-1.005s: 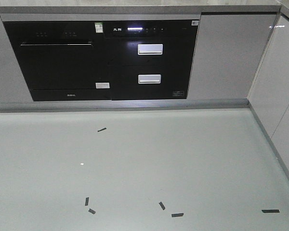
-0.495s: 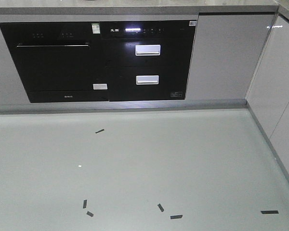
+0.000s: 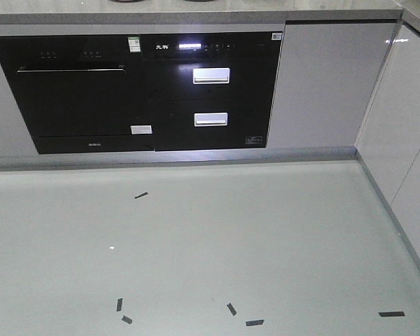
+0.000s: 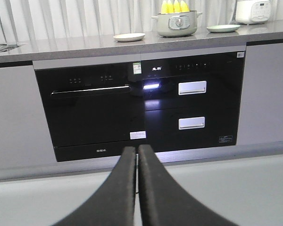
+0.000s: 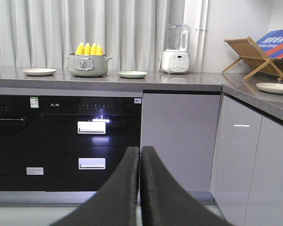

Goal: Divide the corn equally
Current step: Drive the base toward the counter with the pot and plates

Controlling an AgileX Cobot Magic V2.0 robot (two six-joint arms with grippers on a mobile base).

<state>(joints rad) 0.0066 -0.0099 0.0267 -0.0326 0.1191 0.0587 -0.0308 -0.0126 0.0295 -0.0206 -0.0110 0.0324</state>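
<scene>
- The front view looks down on the pale floor with short dark tape marks, and on the black oven and two drawers with silver handles. Of the counter it shows only the front edge, so the corn cannot be seen there.
- The two wrist views look higher and show the top of the grey counter. There the corn stands upright in a grey-green pot, four yellow cobs close together, their tips above the rim.
- A cream plate lies to the left of the pot and a green plate to the right of it, both apart from the pot.
- Only the right wrist view shows a whole white blender, a bamboo rack and one more plate on the side counter.
- The left wrist view shows the base of the white blender at the far right.
- The left gripper is held low and points level at the oven front. Its jaws are pressed together with only a thin line between them, holding nothing.
- The right gripper points level at the cabinets, its jaws also together and holding nothing.
- Both grippers are well apart from the corn.
</scene>
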